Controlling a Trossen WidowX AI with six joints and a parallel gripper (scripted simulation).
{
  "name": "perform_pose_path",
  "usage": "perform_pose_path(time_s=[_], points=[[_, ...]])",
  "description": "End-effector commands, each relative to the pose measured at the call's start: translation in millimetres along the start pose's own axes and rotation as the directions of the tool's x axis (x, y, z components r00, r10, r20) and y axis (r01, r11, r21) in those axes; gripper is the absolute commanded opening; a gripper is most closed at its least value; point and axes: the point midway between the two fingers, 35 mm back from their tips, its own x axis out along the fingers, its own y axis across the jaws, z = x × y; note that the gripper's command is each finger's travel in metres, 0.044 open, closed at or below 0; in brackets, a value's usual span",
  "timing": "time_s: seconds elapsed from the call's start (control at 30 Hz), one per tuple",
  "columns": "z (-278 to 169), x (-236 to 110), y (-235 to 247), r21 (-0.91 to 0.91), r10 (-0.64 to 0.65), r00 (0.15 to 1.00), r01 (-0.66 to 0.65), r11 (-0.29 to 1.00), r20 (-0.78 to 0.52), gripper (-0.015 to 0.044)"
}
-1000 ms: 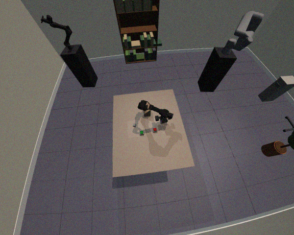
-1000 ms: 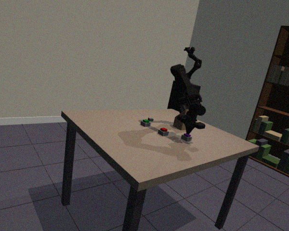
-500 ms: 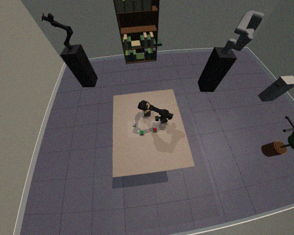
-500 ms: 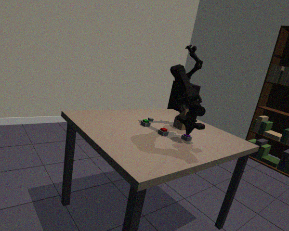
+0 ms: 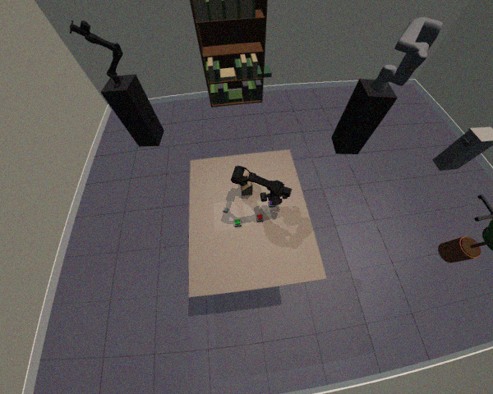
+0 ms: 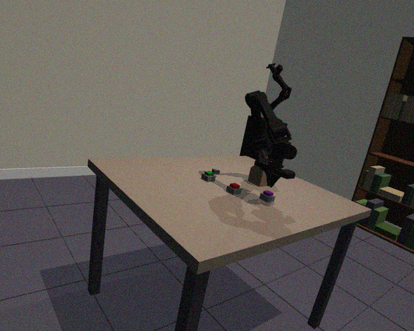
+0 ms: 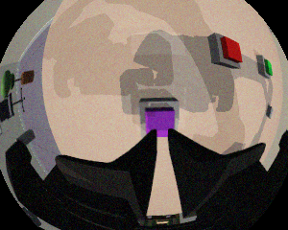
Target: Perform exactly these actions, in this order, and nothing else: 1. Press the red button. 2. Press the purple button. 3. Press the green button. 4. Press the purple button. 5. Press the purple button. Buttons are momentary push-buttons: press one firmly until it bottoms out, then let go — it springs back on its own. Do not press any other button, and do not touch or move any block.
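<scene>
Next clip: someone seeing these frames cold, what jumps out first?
The black arm's end effector, nearly shut and holding nothing, points at the purple button, which sits dead centre in the wrist view. In the exterior view the purple button, the red button and the green button form a line across the tan table, bright spots under the arm's broad shadows.
</scene>
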Motion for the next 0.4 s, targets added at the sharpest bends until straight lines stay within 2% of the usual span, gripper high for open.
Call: perform_pose_path(time_s=[0.0, 0.2, 0.33, 0.37], points=[[16.6, -17.4, 6.4, 0.008, 0.008, 1.0, -0.008, 1.0, 0.0, 0.0125], [62.3, -58.4, 11.1, 0.009, 0.007, 1.0, -0.007, 1.0, 0.001, 0.0283], [67.1, -62.8, 10.7, 0.009, 0.007, 1.0, -0.007, 1.0, 0.001, 0.0387], [67.1, -62.8, 10.7, 0.009, 0.007, 1.0, -0.007, 1.0, 0.001, 0.0387]])
